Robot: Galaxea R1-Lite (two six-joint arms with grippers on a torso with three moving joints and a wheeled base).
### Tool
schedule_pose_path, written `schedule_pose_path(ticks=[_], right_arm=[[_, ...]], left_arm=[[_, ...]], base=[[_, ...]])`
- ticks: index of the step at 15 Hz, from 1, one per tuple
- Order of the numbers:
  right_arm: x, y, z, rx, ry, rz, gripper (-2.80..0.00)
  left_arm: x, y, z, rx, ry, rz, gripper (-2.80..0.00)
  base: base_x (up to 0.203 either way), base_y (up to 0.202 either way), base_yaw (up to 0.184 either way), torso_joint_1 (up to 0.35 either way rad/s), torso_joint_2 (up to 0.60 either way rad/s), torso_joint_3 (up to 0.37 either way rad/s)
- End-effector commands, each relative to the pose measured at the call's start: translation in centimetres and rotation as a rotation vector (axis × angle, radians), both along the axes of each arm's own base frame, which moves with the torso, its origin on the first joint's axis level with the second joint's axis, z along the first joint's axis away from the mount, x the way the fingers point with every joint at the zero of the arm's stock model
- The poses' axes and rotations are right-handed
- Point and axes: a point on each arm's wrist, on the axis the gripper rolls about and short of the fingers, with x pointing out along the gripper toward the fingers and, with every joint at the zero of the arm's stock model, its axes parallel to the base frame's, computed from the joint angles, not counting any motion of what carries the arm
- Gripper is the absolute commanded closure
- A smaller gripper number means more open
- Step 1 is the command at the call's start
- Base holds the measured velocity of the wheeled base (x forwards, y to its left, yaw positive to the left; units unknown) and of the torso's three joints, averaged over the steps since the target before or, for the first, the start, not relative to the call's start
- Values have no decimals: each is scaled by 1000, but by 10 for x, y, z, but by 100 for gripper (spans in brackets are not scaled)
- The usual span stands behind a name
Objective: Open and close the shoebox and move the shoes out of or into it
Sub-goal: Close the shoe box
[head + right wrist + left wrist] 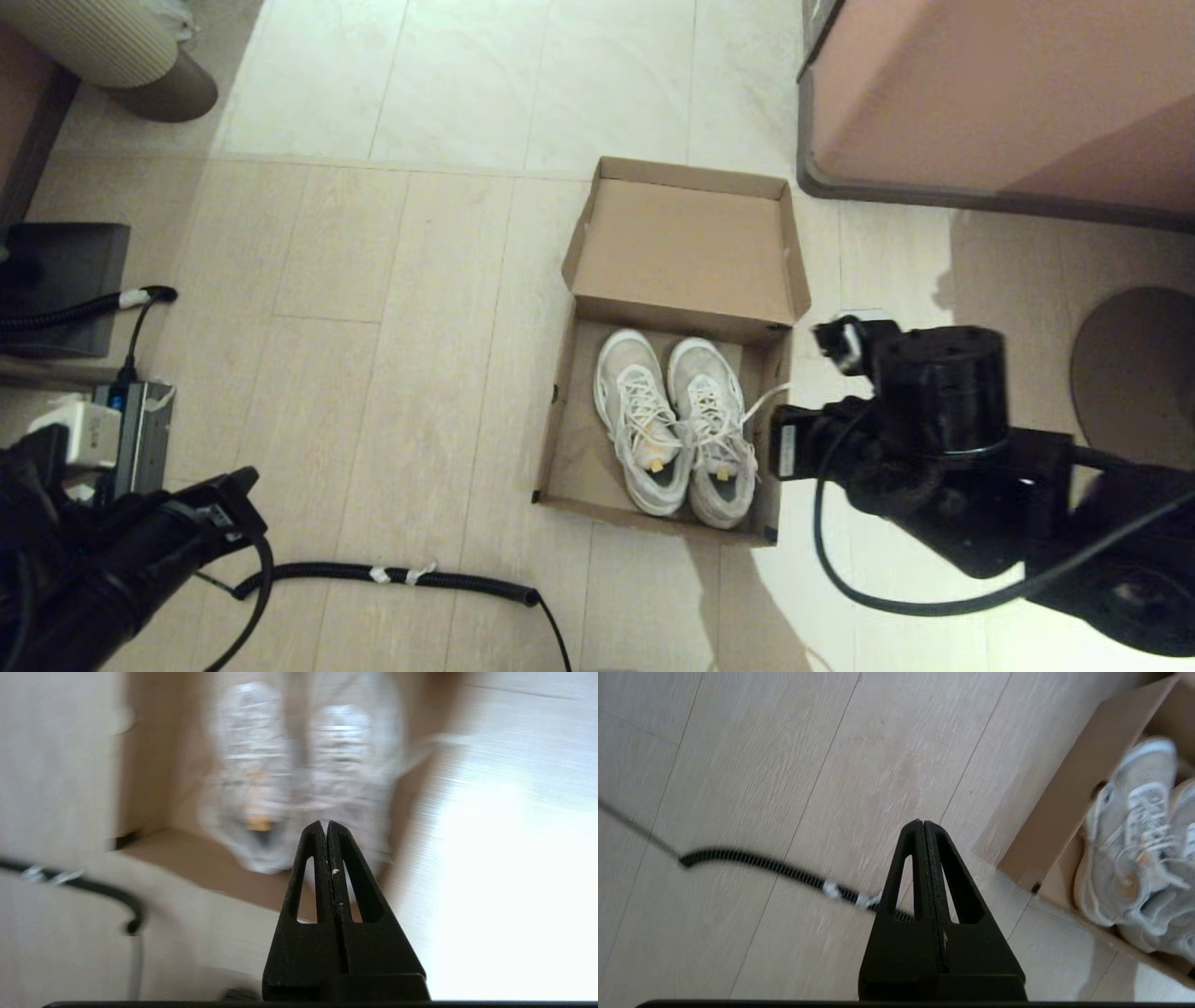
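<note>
Pressed together and empty, my right gripper hangs just beside the right wall of the open shoebox. Both shoes lie side by side inside, lid folded back. Well left, my left gripper, also closed and empty, hovers over a cable on the floor.

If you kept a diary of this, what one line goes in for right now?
shoebox: lid open | shoes: both inside, side by side | left claw: shut, empty, over floor | right claw: shut, empty, near box
</note>
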Motion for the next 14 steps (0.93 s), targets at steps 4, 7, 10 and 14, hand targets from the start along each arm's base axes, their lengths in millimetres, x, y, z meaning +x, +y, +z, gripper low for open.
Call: schedule_pose_path(ticks=[4, 7, 10, 14], right_arm=[[-11, -91, 22, 60, -66, -259, 0], [31, -93, 12, 75, -36, -259, 0], [67, -82, 17, 115, -52, -122, 0], [103, -62, 8, 94, -53, -76, 0]], left_arm=[[55, -10, 4, 4, 9, -53, 0], [120, -33, 12, -3, -48, -118, 0], [153, -86, 23, -8, -59, -256, 0], [173, -143, 34, 8, 15, -374, 0]], base=[[0, 0, 0, 0, 0, 0], [0, 0, 0, 0, 0, 0], [0, 0, 0, 0, 0, 0], [0, 0, 0, 0, 0, 0]])
